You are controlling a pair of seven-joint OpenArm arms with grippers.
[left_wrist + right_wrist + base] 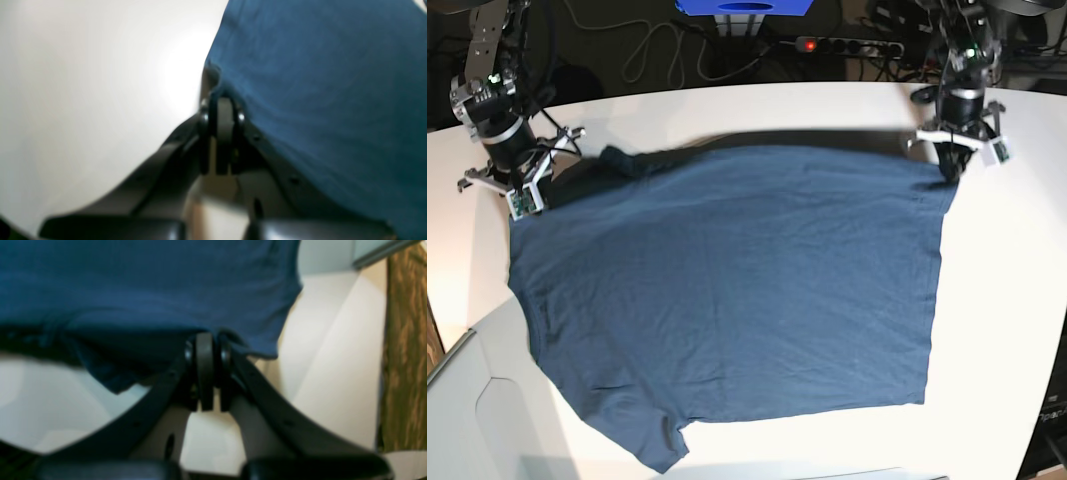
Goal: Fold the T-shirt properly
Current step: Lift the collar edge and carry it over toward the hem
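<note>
The dark navy-blue T-shirt (727,290) lies spread on the white table (1007,330), with one sleeve at the near left and its far edge raised off the table. My left gripper (949,172) is shut on the shirt's far right corner. In the left wrist view the gripper (222,96) pinches the cloth edge (317,83). My right gripper (527,205) is shut on the shirt's far left corner. In the right wrist view the gripper (208,336) holds the cloth (150,286), which hangs in a fold above the table.
A power strip (842,45) with a red light, cables and a blue object (747,8) lie beyond the table's far edge. The table's edge and wooden floor (403,340) show on the right of the right wrist view.
</note>
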